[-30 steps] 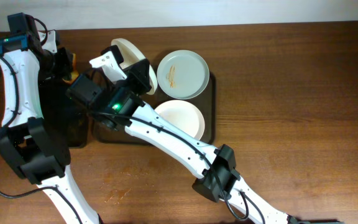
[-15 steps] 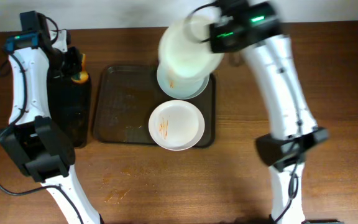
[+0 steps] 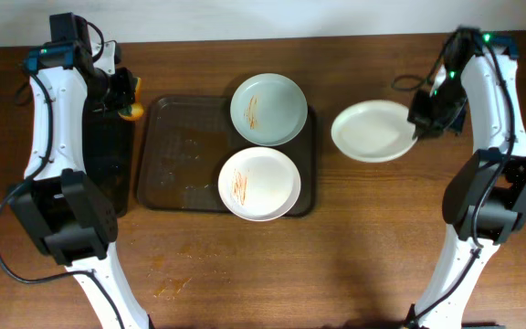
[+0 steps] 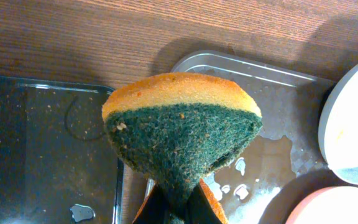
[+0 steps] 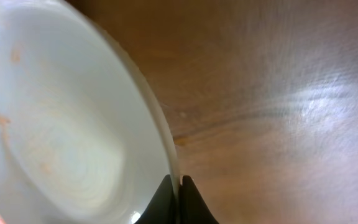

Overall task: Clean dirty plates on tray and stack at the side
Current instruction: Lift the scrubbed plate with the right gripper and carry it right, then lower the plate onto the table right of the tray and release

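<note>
The right jaws are clenched on the rim of a white plate (image 5: 73,124), held over the tabletop (image 3: 382,238) to the right of the tray (image 3: 176,155) and apart from it. The right wrist view shows faint orange smears inside it, which the overhead does not. The right arm (image 3: 503,100) stretches far, wrist bent inward. The left jaws pinch an orange-and-green sponge (image 4: 182,134) over the black tray (image 4: 42,155) edge. A far plate (image 3: 268,110) and a near plate (image 3: 259,183), both streaked, lie on the tray.
</note>
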Available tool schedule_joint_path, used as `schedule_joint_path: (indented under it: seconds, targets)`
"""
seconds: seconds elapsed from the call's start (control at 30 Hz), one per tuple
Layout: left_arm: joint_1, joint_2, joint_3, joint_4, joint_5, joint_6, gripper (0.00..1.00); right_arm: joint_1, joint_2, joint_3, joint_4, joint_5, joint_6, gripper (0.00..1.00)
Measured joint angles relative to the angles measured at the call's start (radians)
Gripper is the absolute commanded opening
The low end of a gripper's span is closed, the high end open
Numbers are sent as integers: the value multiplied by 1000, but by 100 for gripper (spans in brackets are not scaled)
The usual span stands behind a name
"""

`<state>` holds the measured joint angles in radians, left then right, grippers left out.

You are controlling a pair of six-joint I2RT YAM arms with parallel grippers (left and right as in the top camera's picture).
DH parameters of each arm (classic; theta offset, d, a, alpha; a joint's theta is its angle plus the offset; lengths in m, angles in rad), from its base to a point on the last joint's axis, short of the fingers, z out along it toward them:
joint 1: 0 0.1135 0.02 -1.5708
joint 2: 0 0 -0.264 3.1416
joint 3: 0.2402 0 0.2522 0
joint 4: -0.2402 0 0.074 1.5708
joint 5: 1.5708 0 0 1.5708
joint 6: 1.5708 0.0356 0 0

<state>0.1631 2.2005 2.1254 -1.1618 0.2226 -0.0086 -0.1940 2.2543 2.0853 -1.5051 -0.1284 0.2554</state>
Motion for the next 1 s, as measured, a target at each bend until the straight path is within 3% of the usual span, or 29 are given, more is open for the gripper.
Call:
schedule_joint_path:
  seconds: [0.1,0.13,0.17,0.2,0.3,0.5,0.6,0.77,0.9,1.0]
  targets:
    - [0,0,0,0,0,0,1,-8,1,-141,52,58,18,5]
    - [0,0,0,0,0,0,1,-9,1,-166,74,67,21,33]
    - [0,0,0,0,0,0,1,-10,1,-177,89,71,24,50]
    - [0,0,0,-1,0,0,1,-13,1,-180,99,80,29,59]
    - [-3,0,0,-1,0,0,1,-18,1,-173,102,77,28,66]
    - [-22,0,0,6,-4,0,1,43,-8,136,20,-100,-20,66]
    - [-22,0,0,7,-18,0,1,192,-24,185,20,-152,-19,66]
    - [-22,0,0,8,-30,0,1,439,-24,95,39,-157,49,63]
    - [-22,0,0,11,-33,0,1,467,-24,-57,90,-124,82,58]
    - [-22,0,0,18,-33,0,1,467,-21,-195,198,-93,86,46]
